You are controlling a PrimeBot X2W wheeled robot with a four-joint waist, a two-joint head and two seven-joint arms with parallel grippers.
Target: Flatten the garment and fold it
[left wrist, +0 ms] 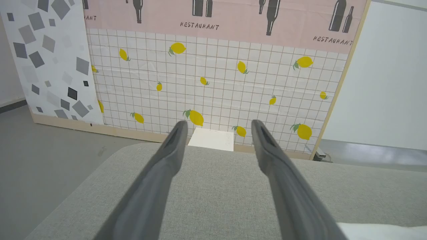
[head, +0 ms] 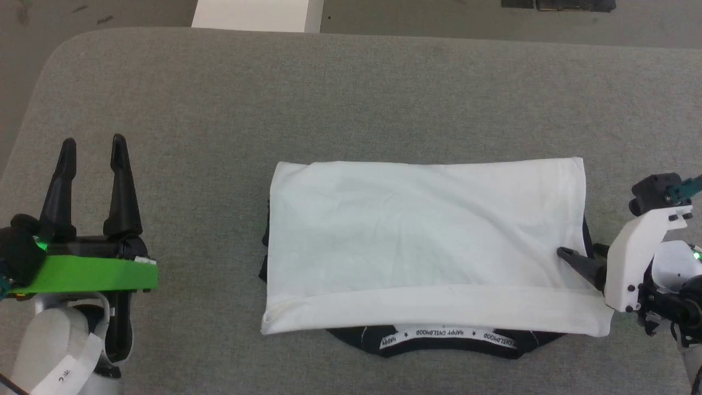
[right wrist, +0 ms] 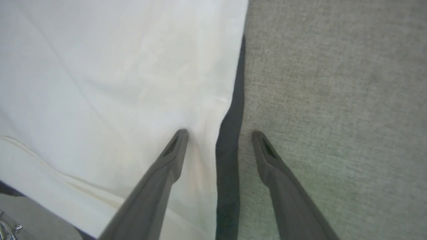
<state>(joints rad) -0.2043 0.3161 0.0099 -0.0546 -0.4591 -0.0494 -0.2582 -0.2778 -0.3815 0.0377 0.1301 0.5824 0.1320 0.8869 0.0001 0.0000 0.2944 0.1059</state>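
One folded garment [head: 422, 241] lies long-axis left-right, collar [head: 447, 336] nearest robot.

Spread fingers [right wrist: 170, 156] of the right gripper [right wrist: 219, 132] straddle the garment [right wrist: 116, 83] edge on the table [right wrist: 333, 83].

The left claw [head: 93, 140] has two long black fingers [head: 122, 186], broad at the base and tapering to blunt tips. Seen close, they look dark grey, and each has a narrow slot [left wrist: 174, 138] just below its tip. Behind them sit a bright green plate [head: 90, 277], a small green light [head: 39, 243] and a rounded white forearm shell [head: 49, 340], which is wrapped by a white strap [head: 77, 359] with dark lettering. The right claw [right wrist: 219, 132] has the same slotted fingers. It is mounted on a white bracket [head: 639, 258] dotted with dark screws, topped by a black module [head: 655, 192] and a teal connector [head: 690, 185].
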